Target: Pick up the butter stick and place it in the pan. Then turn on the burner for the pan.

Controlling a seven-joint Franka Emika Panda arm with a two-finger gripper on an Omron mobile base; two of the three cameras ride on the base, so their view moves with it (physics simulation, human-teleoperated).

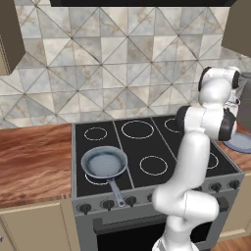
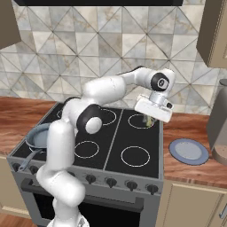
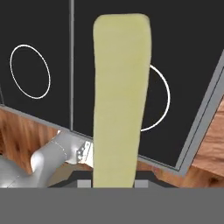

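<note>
A white robot arm reaches over a glossy black stove (image 2: 111, 146) in a rendered kitchen, its claw (image 2: 150, 120) clamped narrow on the butter stick (image 3: 119, 100), a pale-yellow bar that runs out lengthwise from between the fingers in the hand view. In the right base view the claw hangs above the stove's far right corner, with a sliver of yellow showing beneath the hand. The pan (image 1: 104, 163), grey-blue with a long straight handle, sits well away from the claw on the near left burner (image 1: 90, 179), its white ring peeking out under the bowl. A flat round blue-grey plate (image 2: 189, 150) lies on the wooden worktop (image 2: 195, 164) nearer the claw, just past the stove's right edge.
</note>
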